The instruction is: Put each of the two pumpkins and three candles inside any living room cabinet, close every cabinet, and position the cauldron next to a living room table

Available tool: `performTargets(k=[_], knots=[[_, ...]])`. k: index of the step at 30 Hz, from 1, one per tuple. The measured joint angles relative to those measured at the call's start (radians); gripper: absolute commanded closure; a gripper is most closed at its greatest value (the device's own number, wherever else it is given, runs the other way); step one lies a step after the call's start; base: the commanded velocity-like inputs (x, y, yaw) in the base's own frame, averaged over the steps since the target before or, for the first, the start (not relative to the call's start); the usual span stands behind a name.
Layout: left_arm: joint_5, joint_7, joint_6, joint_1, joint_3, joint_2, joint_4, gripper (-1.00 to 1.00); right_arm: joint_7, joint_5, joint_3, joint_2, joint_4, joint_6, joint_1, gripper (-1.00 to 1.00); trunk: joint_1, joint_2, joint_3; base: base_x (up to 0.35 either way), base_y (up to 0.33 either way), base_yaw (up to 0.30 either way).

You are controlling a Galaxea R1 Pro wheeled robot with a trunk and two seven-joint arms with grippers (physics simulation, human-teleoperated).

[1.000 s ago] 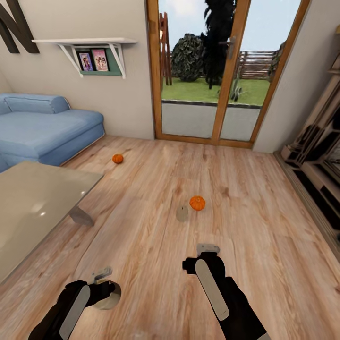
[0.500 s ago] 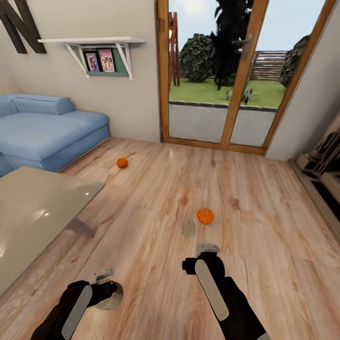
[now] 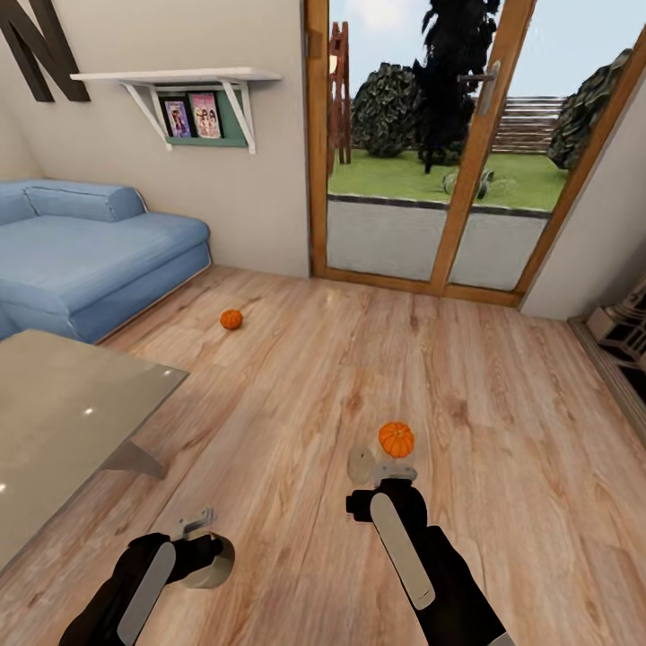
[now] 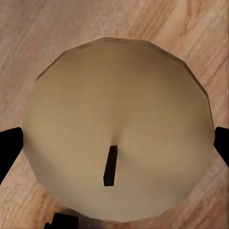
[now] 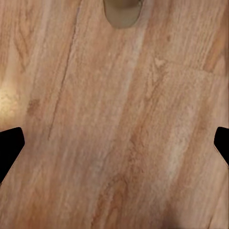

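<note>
Two pumpkins lie on the wood floor (image 3: 502,467). The near pumpkin (image 3: 396,439) is round, orange and ribbed, with a small dark stem; it sits toward the middle of the floor, just beyond the right end effector (image 3: 395,470). The far pumpkin (image 3: 231,318) is smaller in view, same colour, near the front edge of the blue sofa (image 3: 99,260) and well apart from the first.

One floor candle (image 3: 361,464) stands just beside the near pumpkin, a short grey-beige cylinder, upright; its rim also shows in the right wrist view (image 5: 123,12). A held candle (image 3: 209,561) sits in the left end effector (image 3: 199,538); in the left wrist view its pale beige top face (image 4: 119,129) carries a short dark wick, with black fingertips (image 4: 9,148) at both sides of it.

Left end effector: pinching the held candle, low over the floor near the corner of the grey surface (image 3: 63,422).

Right end effector: fingers spread wide, nothing between them, bare floor beneath, fingertips (image 5: 9,145) at both margins of the right wrist view
</note>
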Motion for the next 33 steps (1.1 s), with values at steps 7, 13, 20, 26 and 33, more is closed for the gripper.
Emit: performTargets(k=[7, 13, 20, 26, 33], knots=[[-0.001, 0.000, 0.000, 0.000, 0.000, 0.000, 0.000, 1.00, 0.000, 0.001, 0.001, 0.000, 0.000, 0.000, 0.000, -1.00, 0.000, 0.000, 0.000, 0.308, -0.005, 0.000], [-0.001, 0.000, 0.000, 0.000, 0.000, 0.000, 0.000, 1.00, 0.000, 0.002, 0.003, 0.000, -0.001, 0.000, 0.000, -1.00, 0.001, 0.000, 0.001, 0.146, -0.001, 0.000], [0.000, 0.000, -0.001, 0.000, -0.047, 0.000, 0.001, 1.00, 0.000, 0.001, 0.003, 0.000, -0.001, 0.000, 0.000, -1.00, 0.000, 0.000, 0.001, 0.098, -0.052, 0.122], [-0.002, 0.001, -0.001, 0.000, -0.051, 0.000, 0.001, 1.00, 0.000, 0.001, 0.003, 0.000, -0.001, 0.000, 0.000, -1.00, 0.000, 0.000, 0.001, 0.227, -0.005, 0.270], [-0.002, 0.000, -0.001, 0.000, -0.053, -0.001, 0.001, 1.00, 0.000, 0.002, 0.003, 0.000, -0.002, 0.000, 0.000, -1.00, 0.000, 0.000, 0.001, 0.286, -0.084, 0.048]])
